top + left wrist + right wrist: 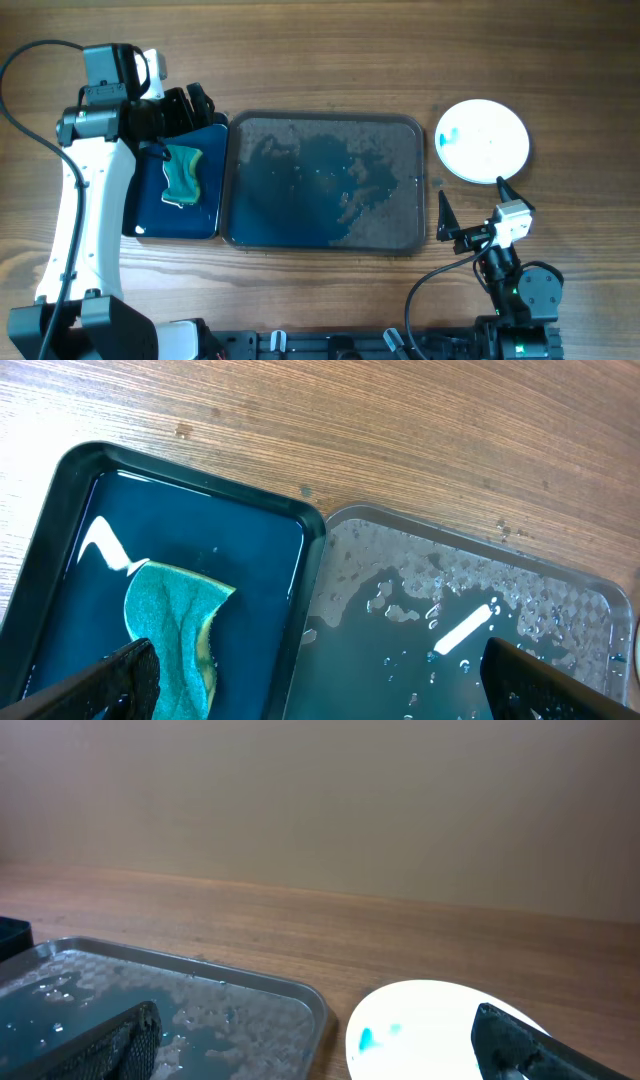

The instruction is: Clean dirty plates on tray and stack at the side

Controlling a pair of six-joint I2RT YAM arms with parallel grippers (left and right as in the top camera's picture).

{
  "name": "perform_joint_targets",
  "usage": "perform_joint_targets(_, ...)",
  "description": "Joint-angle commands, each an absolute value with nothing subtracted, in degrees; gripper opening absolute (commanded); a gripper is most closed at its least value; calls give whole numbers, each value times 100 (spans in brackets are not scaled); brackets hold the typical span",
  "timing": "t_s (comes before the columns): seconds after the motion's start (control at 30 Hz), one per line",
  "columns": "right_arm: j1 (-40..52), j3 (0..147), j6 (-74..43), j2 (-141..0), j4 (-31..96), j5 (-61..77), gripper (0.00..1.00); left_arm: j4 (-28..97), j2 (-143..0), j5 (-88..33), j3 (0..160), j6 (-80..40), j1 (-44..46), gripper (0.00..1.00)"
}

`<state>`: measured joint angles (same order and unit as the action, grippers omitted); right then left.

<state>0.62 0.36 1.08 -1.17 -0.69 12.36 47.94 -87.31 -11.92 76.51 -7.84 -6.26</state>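
The large dark tray (420,180) lies mid-table, wet with blue-tinted water and holding no plates; it also shows in the left wrist view (470,550) and the right wrist view (300,995). A white plate (483,140) with a small blue smear sits on the table right of the tray, seen also in the right wrist view (430,1020). I cannot tell if other plates lie under it. My left gripper (190,105) is open and empty above the green sponge (184,172). My right gripper (470,205) is open and empty, near the plate's front edge.
A smaller dark tray (145,205) of blue water holds the sponge (175,620) at the left, touching the large tray's left rim. Bare wooden table surrounds both trays. The right arm base stands at the front right.
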Motion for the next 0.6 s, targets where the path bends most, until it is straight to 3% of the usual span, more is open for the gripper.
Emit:
perform_joint_targets(0.0, 80, 30, -3, -130, -84, 1166, 100, 4851, -8755, -1229, 7662, -825, -607, 100)
perform_joint_targets(0.33, 80, 30, -3, -130, -84, 1166, 100, 4840, -8296, -1221, 7603, -749, -563, 100)
perform_joint_targets(0.57, 80, 30, -3, -130, -84, 1166, 100, 2534, -6547, -1437, 5693, -279, -285, 100)
